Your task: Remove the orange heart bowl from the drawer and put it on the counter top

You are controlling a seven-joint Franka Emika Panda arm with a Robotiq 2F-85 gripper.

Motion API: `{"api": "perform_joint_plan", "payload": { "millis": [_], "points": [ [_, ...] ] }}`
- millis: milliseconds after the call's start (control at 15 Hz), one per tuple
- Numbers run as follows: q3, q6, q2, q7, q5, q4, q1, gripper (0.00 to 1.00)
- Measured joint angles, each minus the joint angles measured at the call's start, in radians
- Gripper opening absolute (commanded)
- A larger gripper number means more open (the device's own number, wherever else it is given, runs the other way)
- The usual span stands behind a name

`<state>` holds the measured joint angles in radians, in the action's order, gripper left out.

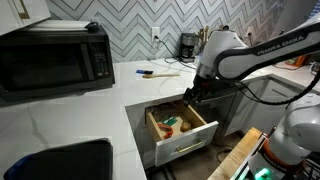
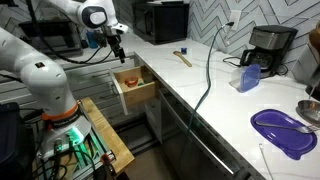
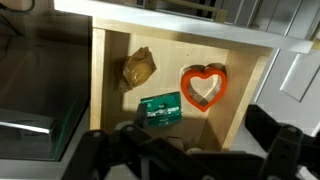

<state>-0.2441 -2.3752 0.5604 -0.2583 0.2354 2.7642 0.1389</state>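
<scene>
The counter top (image 1: pixel 80 112) ran white round the corner, and only an exterior view took in the microwave (image 1: pixel 55 58) standing on it. The arm (image 1: pixel 255 55) reached in from 3 o'clock and bent down over the open drawer (image 1: pixel 185 142). The gripper (image 1: pixel 192 97) hung above it, jaws spread wide, holding nothing. Only the wrist view showed the orange heart bowl (image 3: pixel 204 88) plainly: it lay on the drawer floor, at 2 o'clock from a green item (image 3: pixel 160 108).

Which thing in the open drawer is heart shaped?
The orange-red bowl, right of the flat green packet in the wrist view; the crumpled brown lump is shapeless.
</scene>
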Motion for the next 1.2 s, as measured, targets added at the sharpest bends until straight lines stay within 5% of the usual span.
{"api": "perform_joint_plan", "payload": {
  "millis": [400, 1200],
  "points": [
    [-0.058, -0.259, -0.271, -0.080, -0.015, -0.001, 0.036, 1.00],
    [-0.034, -0.273, -0.337, -0.070, -0.023, -0.024, 0.034, 1.00]
  ]
}}
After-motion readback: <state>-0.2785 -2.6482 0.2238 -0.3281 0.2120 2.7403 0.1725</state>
